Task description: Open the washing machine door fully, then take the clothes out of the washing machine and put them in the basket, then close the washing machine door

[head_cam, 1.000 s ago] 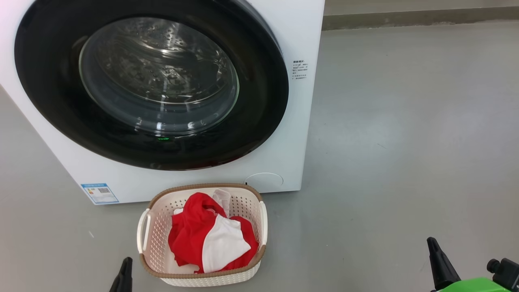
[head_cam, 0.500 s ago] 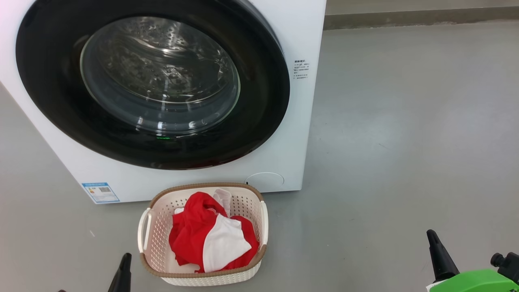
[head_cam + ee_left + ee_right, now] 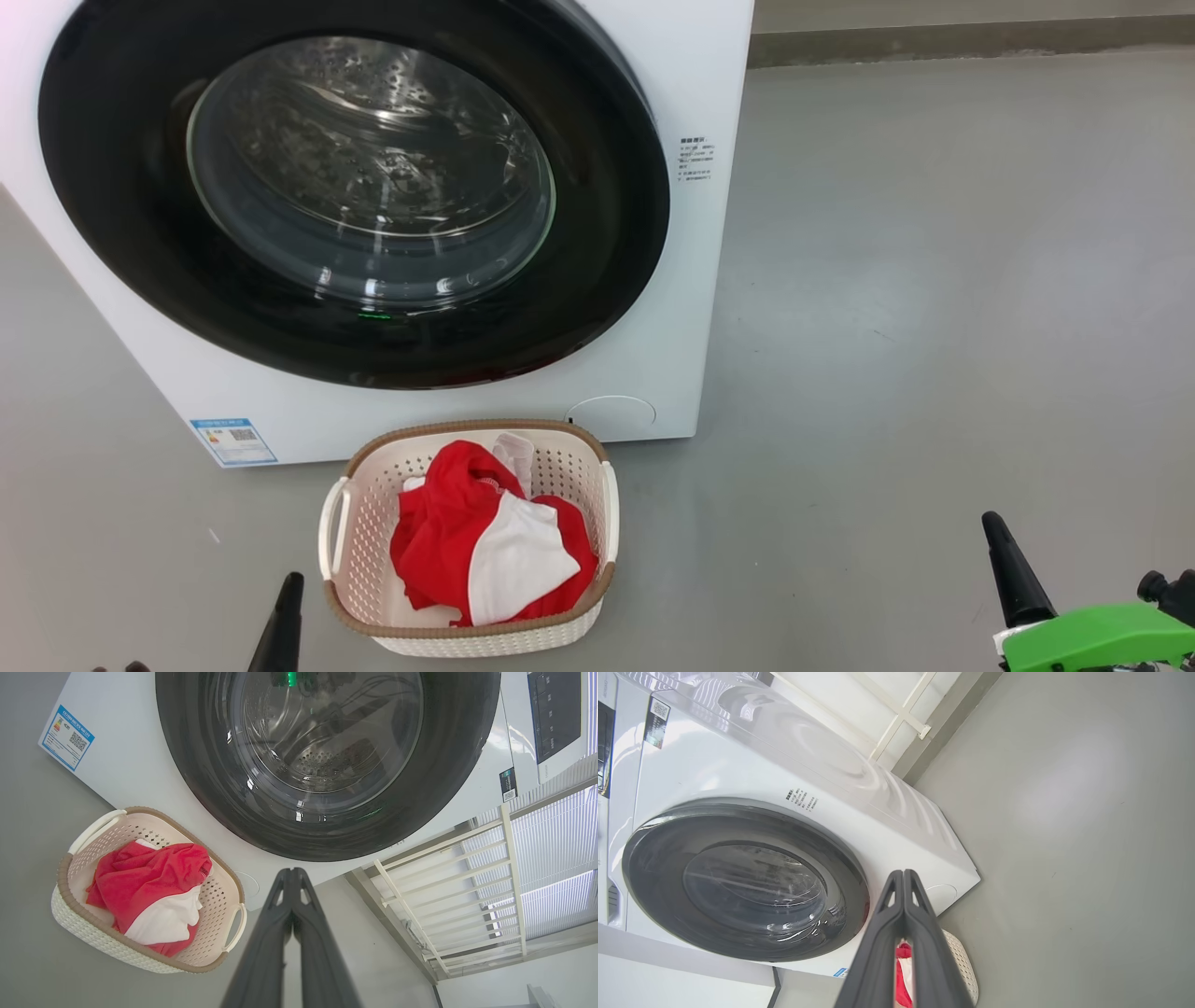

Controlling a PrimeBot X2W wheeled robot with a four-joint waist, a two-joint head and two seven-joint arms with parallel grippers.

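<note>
jaws on both my arms are pressed together, tip against tip, holding nothing and touching nothing. my left gripper (image 3: 290, 871) shows this in the left wrist view, where its two dark fingers meet in the air in front of the washing machine (image 3: 691, 280). my right gripper (image 3: 903, 872) shows the same in the right wrist view. in the head view each of them is a single dark point low in the picture, the left one just beside the basket (image 3: 467, 644), the right one well apart from it over bare floor (image 3: 934, 280), with a green part (image 3: 1092, 635) below it. the washing machine door (image 3: 140, 233) lies shut against the machine's front and faces me, its glass window (image 3: 373, 168) bulging outward. the basket stands on the floor just before the machine, below the door, mouth up, its long axis running handle to handle along the machine's front. the clothes (image 3: 439, 541) lie bunched inside it, red with a white panel on top. the left wrist view adds the perforated drum (image 3: 327, 760) behind the glass, a dark control panel (image 3: 556, 714) and a white railing (image 3: 444, 882) beyond the machine. the right wrist view gives the machine's ribbed side wall, and a sliver of basket and red cloth behind my fingers. the blue label sticker (image 3: 233, 441) sits at the machine's lower left corner.
</note>
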